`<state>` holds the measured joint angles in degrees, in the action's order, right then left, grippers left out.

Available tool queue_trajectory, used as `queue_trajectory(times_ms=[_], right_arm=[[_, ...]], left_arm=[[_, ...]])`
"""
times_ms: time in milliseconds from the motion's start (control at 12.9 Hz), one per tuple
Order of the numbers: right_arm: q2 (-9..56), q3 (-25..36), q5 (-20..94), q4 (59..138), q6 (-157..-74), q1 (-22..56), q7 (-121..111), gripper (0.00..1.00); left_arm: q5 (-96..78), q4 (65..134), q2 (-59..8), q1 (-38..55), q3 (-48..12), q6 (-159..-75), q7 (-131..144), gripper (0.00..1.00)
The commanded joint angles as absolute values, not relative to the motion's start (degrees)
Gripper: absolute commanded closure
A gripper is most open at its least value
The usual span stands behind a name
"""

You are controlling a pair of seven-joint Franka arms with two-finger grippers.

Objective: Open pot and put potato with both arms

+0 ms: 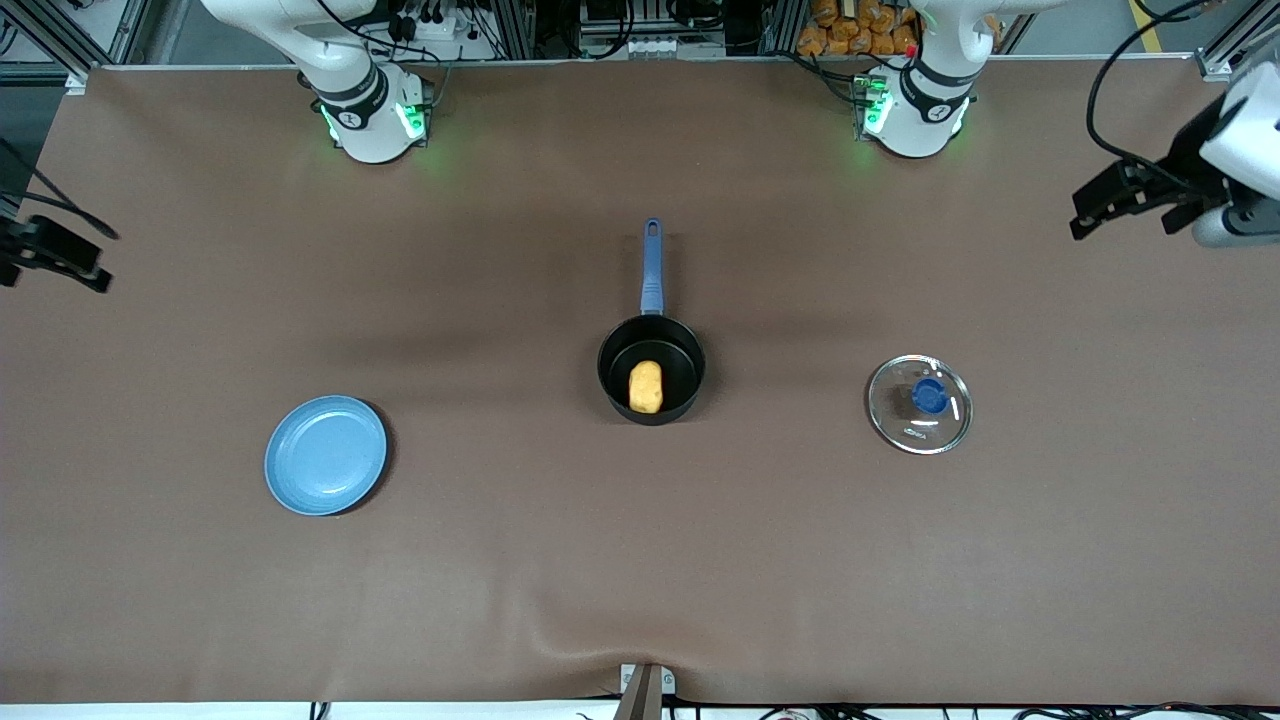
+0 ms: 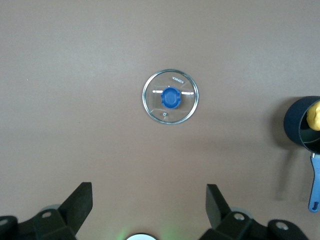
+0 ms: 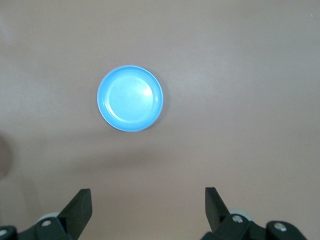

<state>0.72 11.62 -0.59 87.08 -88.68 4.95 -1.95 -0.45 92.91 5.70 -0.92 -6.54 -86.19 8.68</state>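
Toward the right arm's end of the table, the right gripper (image 1: 55,262) hung released beside the light-blue plate (image 1: 326,455). At the table's centre the potato (image 1: 646,386) lay inside the saucepan (image 1: 651,372), glass lid (image 1: 919,404) off: task looked finished. Left gripper (image 1: 1120,205) hovered spread near the table's edge, open room everywhere.

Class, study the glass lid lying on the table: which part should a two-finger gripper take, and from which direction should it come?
Grip the blue knob at the centre of the glass lid, coming straight down from above. The lid lies flat on the table with the knob facing up, the only raised part; its thin rim sits flush and offers the fingers little. The open left gripper probably suits best.
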Motion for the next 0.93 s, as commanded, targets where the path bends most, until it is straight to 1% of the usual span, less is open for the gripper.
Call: queue_trajectory(times_ms=[0, 77, 541, 851], right_arm=[[-0.09, 11.07, -0.79, 86.66, -86.92, 5.01, -2.29, 0.0], [0.09, 10.99, -0.79, 86.57, -87.01, 5.1, -2.29, 0.0], [0.26, 10.99, -0.88, 86.57, -86.92, 5.1, -2.37, 0.0], [0.35, 10.99, -0.97, 85.52, -86.92, 5.45, -2.29, 0.0]], left_arm=[[-1.76, 94.66, 7.82, 0.96, -4.93, -85.08, 8.61, 0.0], [-1.76, 94.57, 8.0, 1.92, -3.79, -85.08, 8.61, 0.0], [-1.67, 93.96, 6.77, 1.76, -4.22, -85.08, 8.44, 0.0], [-1.67, 90.7, 4.57, 1.67, -4.13, -85.08, 8.61, 0.0]])
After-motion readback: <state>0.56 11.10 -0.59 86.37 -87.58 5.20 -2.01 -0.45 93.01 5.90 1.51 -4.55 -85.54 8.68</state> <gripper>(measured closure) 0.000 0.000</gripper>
